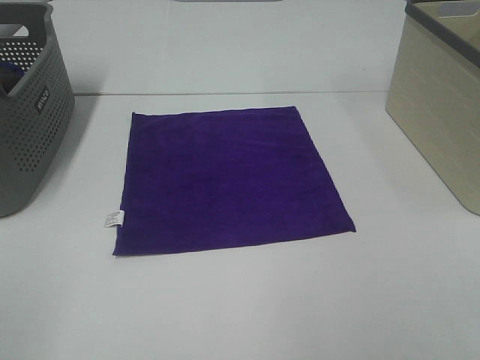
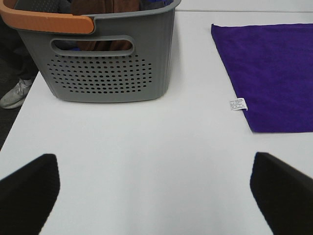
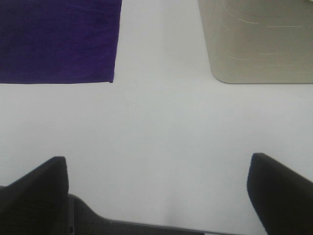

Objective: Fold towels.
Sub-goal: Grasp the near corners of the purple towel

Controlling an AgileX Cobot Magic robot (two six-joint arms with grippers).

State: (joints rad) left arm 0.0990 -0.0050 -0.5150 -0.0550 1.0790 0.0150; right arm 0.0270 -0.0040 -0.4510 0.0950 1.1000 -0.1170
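Note:
A deep purple square towel lies spread flat in the middle of the white table, with a small white care tag at its left edge. It also shows in the left wrist view with its tag, and its corner shows in the right wrist view. My left gripper is open and empty over bare table, apart from the towel. My right gripper is open and empty over bare table. Neither arm shows in the exterior high view.
A grey perforated basket stands at the left; in the left wrist view it has an orange handle and holds brown cloth. A beige basket stands at the right, also in the right wrist view. A person's shoe shows beside the table.

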